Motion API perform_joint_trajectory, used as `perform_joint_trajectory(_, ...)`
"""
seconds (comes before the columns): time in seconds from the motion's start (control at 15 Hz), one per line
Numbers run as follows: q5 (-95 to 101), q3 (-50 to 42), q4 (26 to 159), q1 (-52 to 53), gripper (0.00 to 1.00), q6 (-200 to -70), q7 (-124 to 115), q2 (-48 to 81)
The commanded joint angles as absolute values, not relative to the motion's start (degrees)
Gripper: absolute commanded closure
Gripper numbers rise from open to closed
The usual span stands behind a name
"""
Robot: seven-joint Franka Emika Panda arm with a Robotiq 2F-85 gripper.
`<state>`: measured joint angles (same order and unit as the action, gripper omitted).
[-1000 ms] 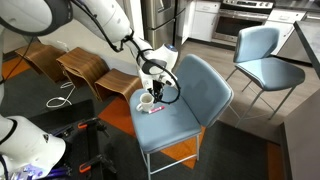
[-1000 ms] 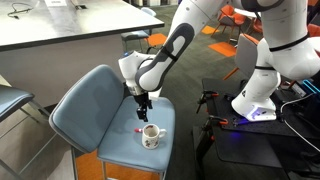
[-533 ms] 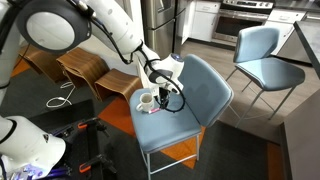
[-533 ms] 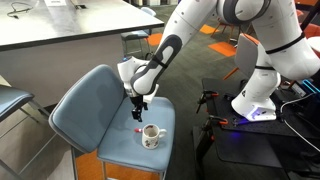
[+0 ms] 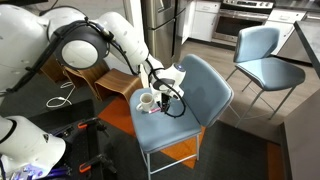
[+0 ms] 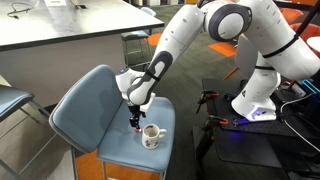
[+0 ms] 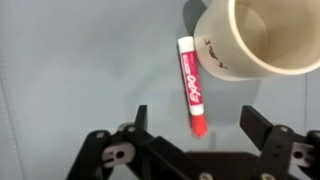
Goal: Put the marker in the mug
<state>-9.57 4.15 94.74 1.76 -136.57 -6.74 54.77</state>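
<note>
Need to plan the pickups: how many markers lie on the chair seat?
1. The marker lies flat on the blue chair seat, close beside the mug, under the open gripper. The arm may hide another in the exterior views.

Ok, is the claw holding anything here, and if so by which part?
Nothing is held. The claw is open over the marker, which lies flat on the chair seat beside the mug.

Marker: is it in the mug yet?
Out, not in yet. In the wrist view the marker lies flat on the chair seat beside the mug, whose inside looks empty.
</note>
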Motion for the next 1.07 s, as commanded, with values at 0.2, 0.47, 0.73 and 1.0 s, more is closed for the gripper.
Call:
perform_joint_trajectory(0.2, -9.1, 4.6, 88.1, 2.5, 0.0, -134.1, -5.2, 60.4)
perform_joint_trajectory(0.47, -8.7, 4.6, 85.3, 3.4, 0.04, -132.9, -5.2, 63.0)
perform_joint_trajectory(0.73, -8.5, 4.6, 83.0, 3.9, 0.36, -132.2, -5.1, 65.1)
perform_joint_trajectory(1.0, -7.2, 4.4, 81.4, 4.3, 0.68, -130.4, -5.0, 65.6)
